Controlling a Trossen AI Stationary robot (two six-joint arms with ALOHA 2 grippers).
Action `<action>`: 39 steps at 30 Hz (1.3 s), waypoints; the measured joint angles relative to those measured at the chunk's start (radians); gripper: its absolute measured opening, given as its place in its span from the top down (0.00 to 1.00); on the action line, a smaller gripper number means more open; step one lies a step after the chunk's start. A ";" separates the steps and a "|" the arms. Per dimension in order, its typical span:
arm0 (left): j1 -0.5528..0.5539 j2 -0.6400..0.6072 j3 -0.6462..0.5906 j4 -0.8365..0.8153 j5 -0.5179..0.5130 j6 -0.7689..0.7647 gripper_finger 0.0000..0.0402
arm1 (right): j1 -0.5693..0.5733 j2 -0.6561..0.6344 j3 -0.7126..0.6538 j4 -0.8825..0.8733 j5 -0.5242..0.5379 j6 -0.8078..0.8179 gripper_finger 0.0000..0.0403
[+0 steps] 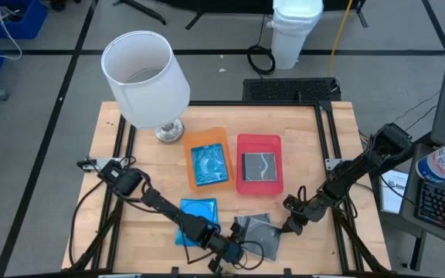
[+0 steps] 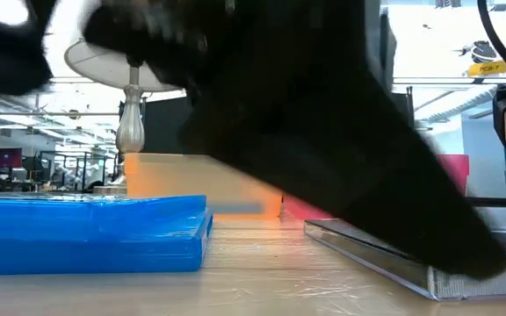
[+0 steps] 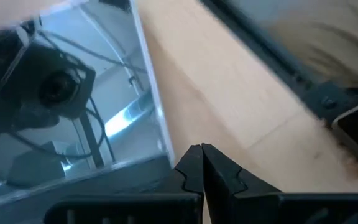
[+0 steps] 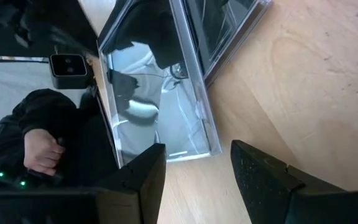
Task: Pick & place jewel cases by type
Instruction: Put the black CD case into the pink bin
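Two clear jewel cases with dark insides (image 1: pixel 257 233) lie on the table near its front edge, overlapping. A blue jewel case (image 1: pixel 195 218) lies flat to their left. My left gripper (image 1: pixel 234 252) is low at the front edge, shut, its tips (image 3: pixel 202 152) right beside a corner of a clear case (image 3: pixel 73 106). My right gripper (image 1: pixel 290 224) is open at the clear cases' right side; in the right wrist view its fingers (image 4: pixel 194 177) stand either side of the nearer case's edge (image 4: pixel 194 146) without touching it. Another blue case (image 1: pixel 209 164) lies in the orange tray and a dark one (image 1: pixel 259 165) in the red tray. My left gripper's shut fingertips (image 3: pixel 194 163) stand level with the table at the clear case's corner (image 3: pixel 165 152). I cannot tell whether they touch it.
An orange tray (image 1: pixel 221 137) and a red tray (image 1: pixel 258 142) lie side by side mid-table. A white-shaded lamp (image 1: pixel 147 77) stands at the far left. In the low view a dark arm fills the middle, between the blue case (image 2: pixel 86 230) and the clear case (image 2: pixel 385 250).
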 joint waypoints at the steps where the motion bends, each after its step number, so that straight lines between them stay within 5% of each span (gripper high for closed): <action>1: 0.002 0.001 0.000 -0.003 0.001 0.000 0.99 | 0.000 0.000 0.000 0.001 0.000 -0.005 0.58; 23: 0.062 0.000 0.000 0.035 0.002 0.018 0.98 | 0.006 0.000 0.000 0.007 -0.027 -0.019 0.58; 39: 0.031 0.000 0.000 0.039 -0.032 0.031 0.99 | 0.017 0.000 0.000 -0.057 -0.181 0.182 0.58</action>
